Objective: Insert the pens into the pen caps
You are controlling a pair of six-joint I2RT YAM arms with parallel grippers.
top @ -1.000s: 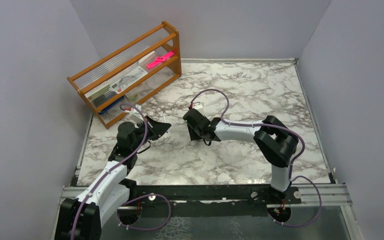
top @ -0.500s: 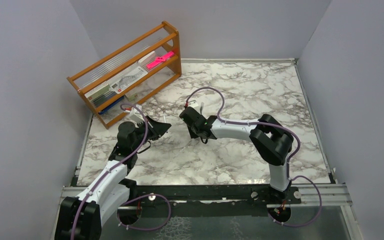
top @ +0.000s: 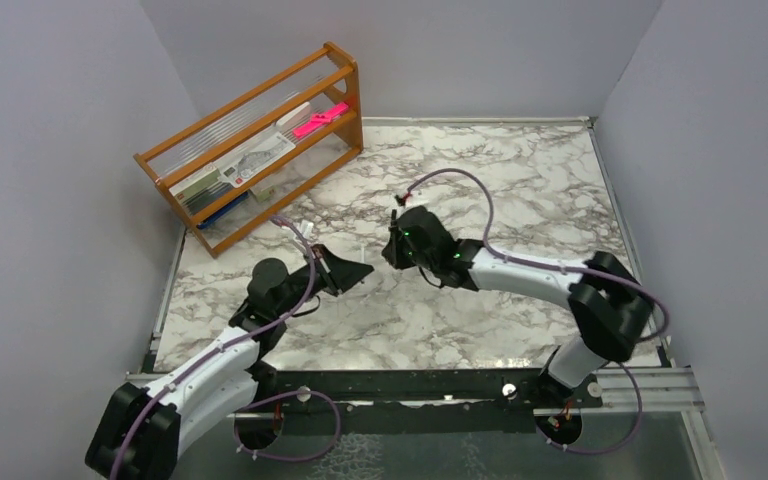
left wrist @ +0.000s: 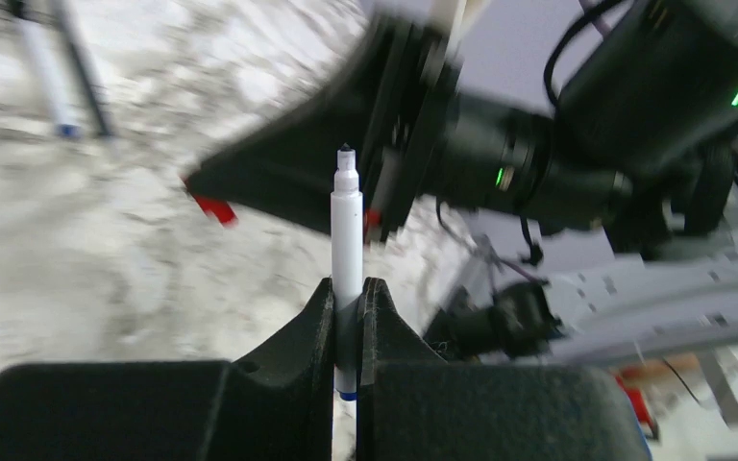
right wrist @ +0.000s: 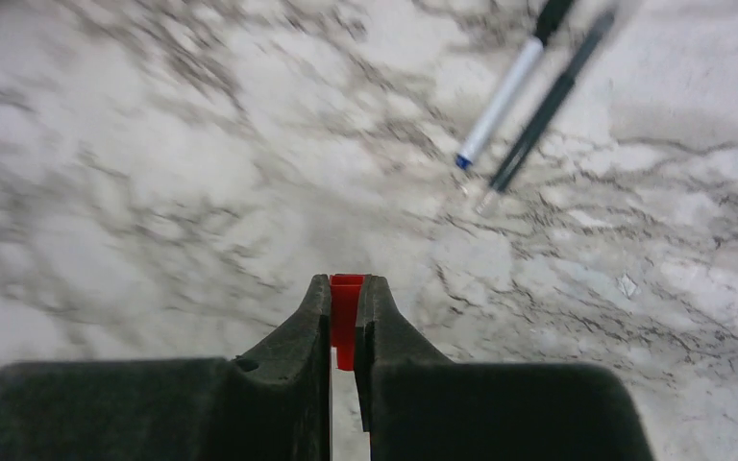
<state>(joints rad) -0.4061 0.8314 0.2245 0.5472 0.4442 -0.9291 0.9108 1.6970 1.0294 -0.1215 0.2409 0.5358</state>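
My left gripper (left wrist: 348, 288) is shut on a white pen (left wrist: 346, 230) with a blue band at its lower end; the pen stands upright between the jaws with its dark tip free. My right gripper (right wrist: 346, 283) is shut on the red pen cap (right wrist: 346, 307). In the top view the left gripper (top: 358, 270) and the right gripper (top: 392, 250) face each other closely above mid-table. The left wrist view has the right gripper's fingers just behind the pen tip, with the red cap (left wrist: 213, 207) showing. Two more pens, one white (right wrist: 504, 96) and one dark (right wrist: 543, 110), lie side by side on the marble.
A wooden rack (top: 260, 150) stands at the back left and holds stationery and a flat pink object (top: 320, 120). Grey walls close in the marble table (top: 520, 180) on three sides. The arms' bases sit on a black rail (top: 410, 385) at the near edge.
The right gripper has shut on the red cap and risen, its elbow swinging right. The left arm has carried its pen rightward toward the centre, close to the right gripper.
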